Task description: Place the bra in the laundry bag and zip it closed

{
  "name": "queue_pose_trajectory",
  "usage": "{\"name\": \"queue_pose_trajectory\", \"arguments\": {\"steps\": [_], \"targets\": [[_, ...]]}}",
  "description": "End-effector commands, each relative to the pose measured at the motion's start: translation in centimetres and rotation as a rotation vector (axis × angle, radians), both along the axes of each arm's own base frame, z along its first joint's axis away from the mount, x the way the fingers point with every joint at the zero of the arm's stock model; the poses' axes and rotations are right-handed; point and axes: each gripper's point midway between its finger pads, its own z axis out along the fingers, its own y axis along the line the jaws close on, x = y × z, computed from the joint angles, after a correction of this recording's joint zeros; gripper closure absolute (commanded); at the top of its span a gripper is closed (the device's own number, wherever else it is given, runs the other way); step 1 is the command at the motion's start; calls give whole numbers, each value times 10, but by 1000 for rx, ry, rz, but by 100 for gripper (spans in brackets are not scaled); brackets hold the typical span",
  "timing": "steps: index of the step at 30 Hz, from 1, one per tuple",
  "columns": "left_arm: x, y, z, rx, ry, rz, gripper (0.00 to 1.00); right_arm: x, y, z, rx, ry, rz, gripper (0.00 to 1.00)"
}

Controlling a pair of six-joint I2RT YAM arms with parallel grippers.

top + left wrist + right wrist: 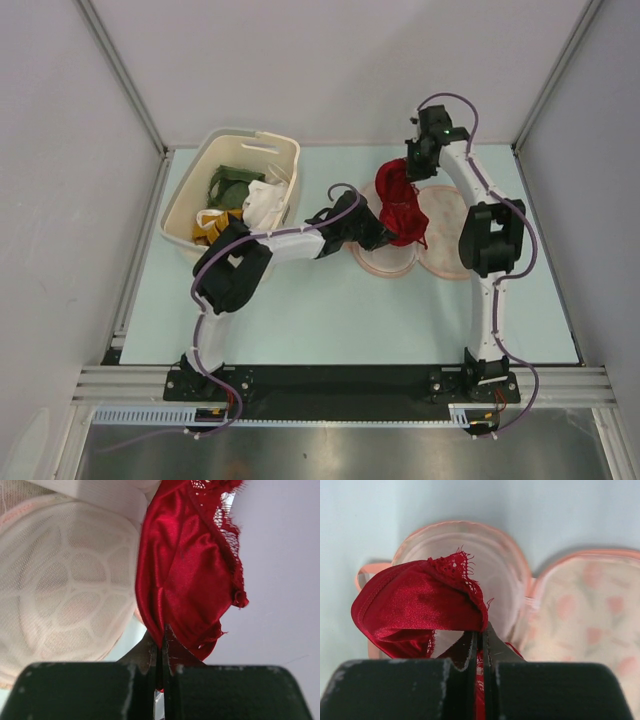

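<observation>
The deep red lacy bra [402, 206] hangs over the open pale pink laundry bag [440, 256], stretched between both grippers. My left gripper [383, 238] is shut on the bra's near end; the left wrist view shows the satin cup [185, 570] pinched between the fingers, with the bag's mesh lobe [65, 585] beside it. My right gripper [418, 172] is shut on the far end; its wrist view shows red fabric [420, 605] caught in the jaws above the bag's two open lobes [580, 610].
A cream plastic basket [190, 205] with green, yellow and white clothes stands at the back left of the pale table [300, 320]. White walls enclose the table on three sides. The arm bases sit on a black rail [330, 385] at the near edge.
</observation>
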Motion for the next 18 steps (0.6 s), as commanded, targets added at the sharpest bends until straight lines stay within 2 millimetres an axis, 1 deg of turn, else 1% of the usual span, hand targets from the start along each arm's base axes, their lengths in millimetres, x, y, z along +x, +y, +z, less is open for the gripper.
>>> {"name": "queue_pose_trajectory", "arguments": {"steps": [1,3,6,9,14,16,17,18], "targets": [[15,-10,6,-67,30,48,100,11,15,-3,18,-6,27,100],[15,-5,-6,-51,50,63,100,12,18,-14,18,12,28,100],[17,-2,-12,-36,62,67,100,11,18,-27,-2,42,25,100],[16,-2,-18,-26,71,62,100,7,12,-36,-31,68,13,100],[13,0,-25,-1,87,45,99,8,2,-39,-51,79,-11,100],[10,2,-22,16,79,33,93,7,3,-37,-52,86,-9,98],[9,5,-22,34,79,31,88,7,2,-35,-59,86,-10,95],[10,7,-14,46,39,14,72,7,-1,-33,-72,87,-17,91]]}}
